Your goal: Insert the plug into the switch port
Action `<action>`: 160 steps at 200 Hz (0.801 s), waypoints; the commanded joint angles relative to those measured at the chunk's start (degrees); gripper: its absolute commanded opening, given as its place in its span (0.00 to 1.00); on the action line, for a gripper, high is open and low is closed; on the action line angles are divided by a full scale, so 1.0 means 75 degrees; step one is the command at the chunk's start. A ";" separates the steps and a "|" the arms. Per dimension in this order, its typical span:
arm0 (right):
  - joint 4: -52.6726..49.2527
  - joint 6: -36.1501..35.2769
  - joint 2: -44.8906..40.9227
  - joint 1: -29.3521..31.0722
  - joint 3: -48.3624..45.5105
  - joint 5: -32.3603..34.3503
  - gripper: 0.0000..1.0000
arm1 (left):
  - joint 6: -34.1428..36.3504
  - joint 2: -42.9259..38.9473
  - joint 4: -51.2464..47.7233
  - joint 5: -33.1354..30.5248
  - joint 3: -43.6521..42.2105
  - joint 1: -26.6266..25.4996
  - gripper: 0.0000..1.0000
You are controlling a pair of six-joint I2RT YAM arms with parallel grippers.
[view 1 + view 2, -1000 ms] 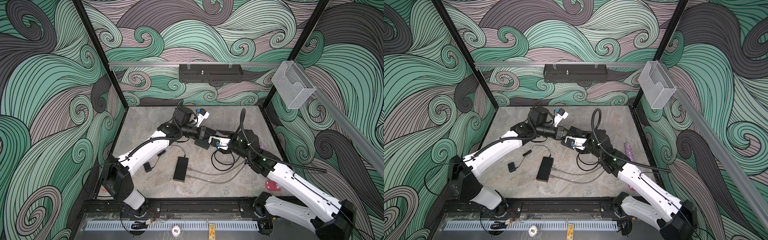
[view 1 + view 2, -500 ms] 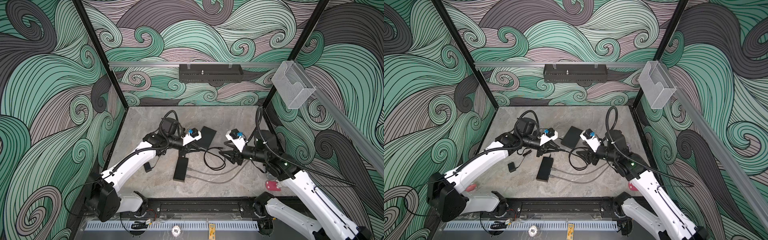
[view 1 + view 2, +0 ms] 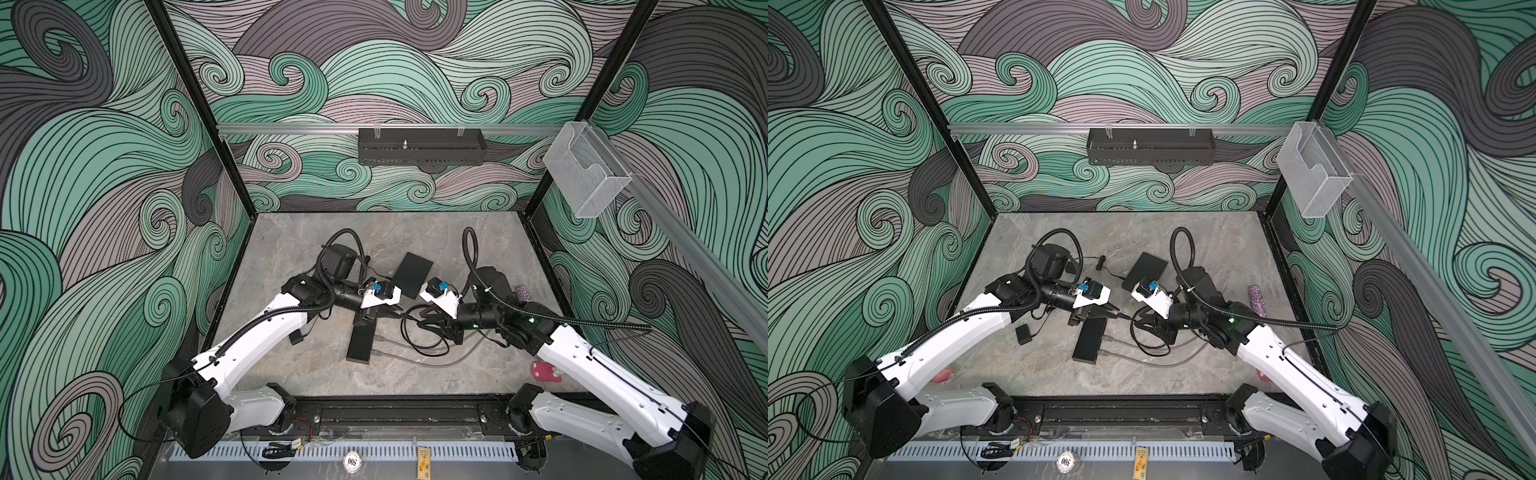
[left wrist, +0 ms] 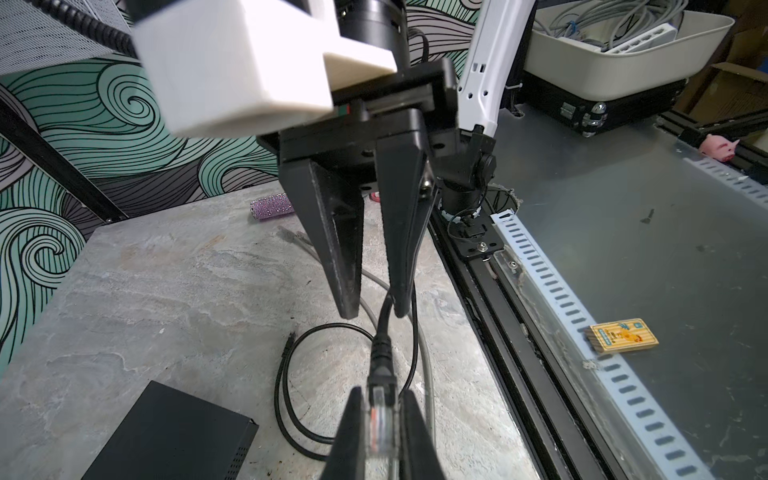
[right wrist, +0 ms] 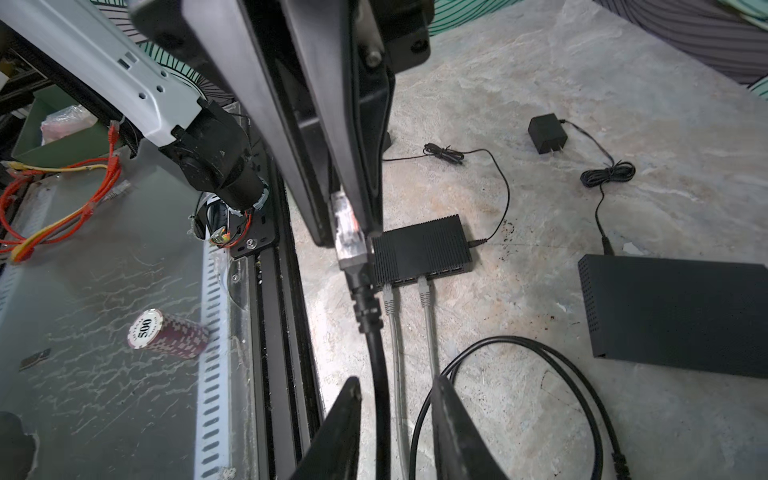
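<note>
1. Left gripper: the fingertips are pressed together on the plug. It is a clear connector with a black boot, pinched from both sides and carried above the table.
2. Plug, location: it is seen in the right wrist view in the air well above the switch, outside any socket. The box is not touched.
3. Black cable: it is led from the plug's boot between the fingers of the right gripper, and a slack loop of it is laid on the table.
4. Right gripper: the jaws are spread astride the black cable. A gap is visible beside the cable, and no clamp on it is seen.
5. Switch: a narrow, ribbed black box, laid flat on the table between the two arms in both top views.
6. Switch port: the sockets are set in the long side face. Two grey cables are plugged in beside it.
7. Flat dark box: it is laid on the table beyond both grippers.
8. Power adapter: it is laid on the table, well apart from the switch.
9. Purple glitter tube: it is laid beside the right arm.
</note>
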 commanded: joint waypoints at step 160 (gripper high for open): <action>0.0735 -0.0616 0.0183 0.0833 0.0128 0.0849 0.23 | -0.0302 0.0271 -0.0066 0.0669 0.0387 -0.0078 0.00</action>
